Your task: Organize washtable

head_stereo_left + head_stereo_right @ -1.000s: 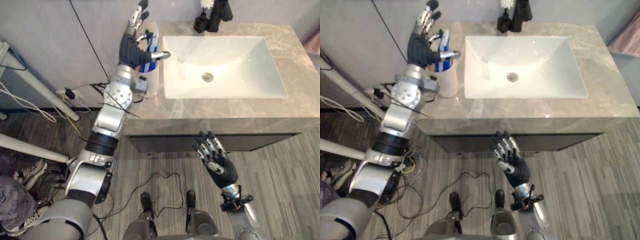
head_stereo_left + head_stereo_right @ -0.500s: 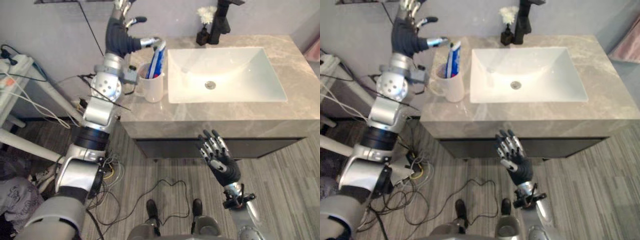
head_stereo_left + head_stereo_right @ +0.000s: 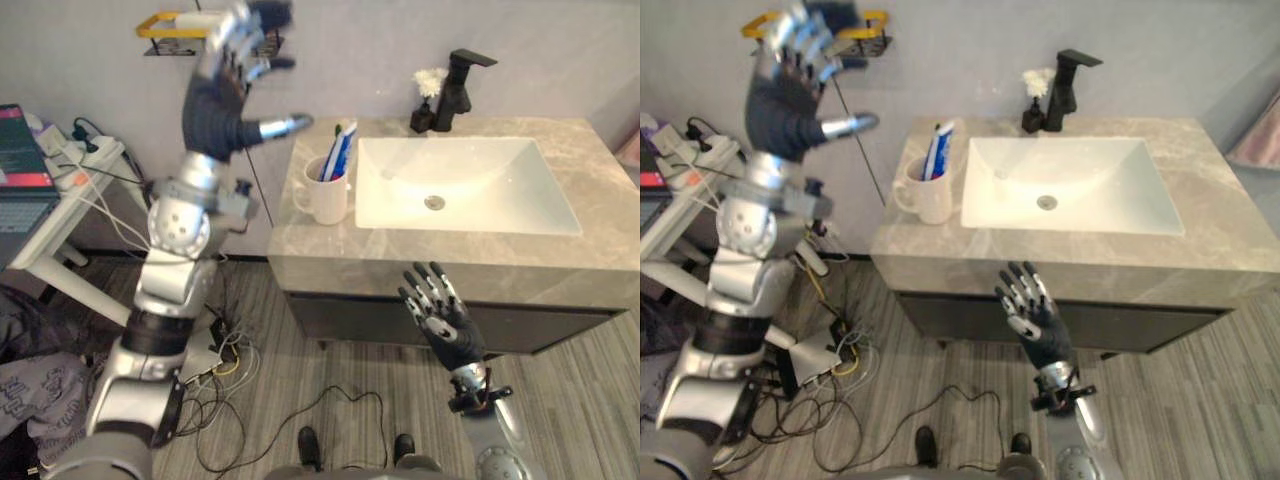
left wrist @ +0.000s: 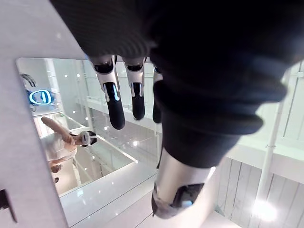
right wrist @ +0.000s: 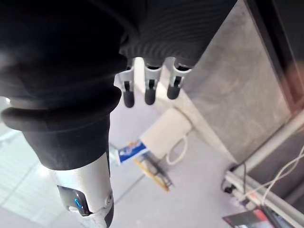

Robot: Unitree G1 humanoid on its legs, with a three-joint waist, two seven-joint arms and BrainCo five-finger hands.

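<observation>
Head view: my left robot hand (image 3: 222,100) hovers empty, fingers spread, well left of the mug (image 3: 326,195) with its toothpaste tube (image 3: 341,150) on the tabletop (image 3: 420,250). My right robot hand (image 3: 447,325) is splayed wide below the front edge. Right wrist view: straight fingers (image 5: 149,90), mug well beyond them.

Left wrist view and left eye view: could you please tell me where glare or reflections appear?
Left eye view: soft pale highlights lie on the white sink, near its left wall. Left wrist view: small bright light spots are scattered over the reflective panel past the left hand's fingers, and there is one strong flare beside a white post.
</observation>
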